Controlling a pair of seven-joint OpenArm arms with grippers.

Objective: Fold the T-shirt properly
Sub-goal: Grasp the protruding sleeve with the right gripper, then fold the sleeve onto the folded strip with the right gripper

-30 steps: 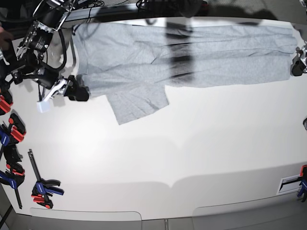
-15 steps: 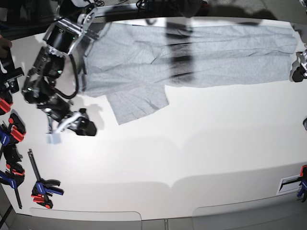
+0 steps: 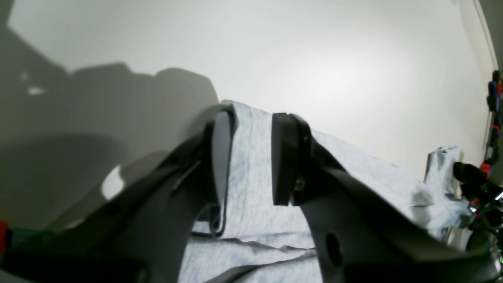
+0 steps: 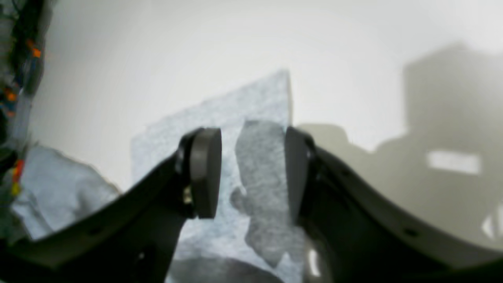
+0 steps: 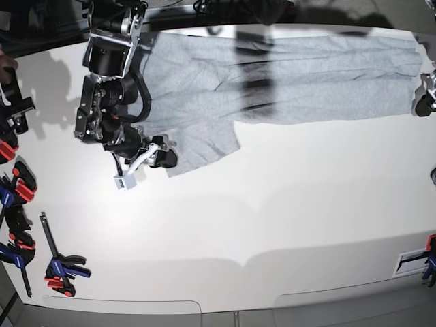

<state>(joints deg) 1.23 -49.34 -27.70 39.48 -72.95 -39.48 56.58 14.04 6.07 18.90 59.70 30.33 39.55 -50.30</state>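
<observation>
A grey T-shirt [image 5: 286, 78] lay stretched along the far edge of the white desk [image 5: 272, 225], one sleeve [image 5: 197, 146] jutting toward the middle. The right gripper [image 4: 251, 173] hovered at that sleeve's corner near the left end of the desk, its fingers [image 4: 204, 171] spread with cloth visible between them but not pinched. At the right end, the left gripper [image 3: 251, 153] straddled the shirt's edge, fingers [image 3: 285, 157] parted around the fabric; whether they gripped it could not be told. Red-and-blue clamps [image 5: 61, 266] lined the desk's left edge.
</observation>
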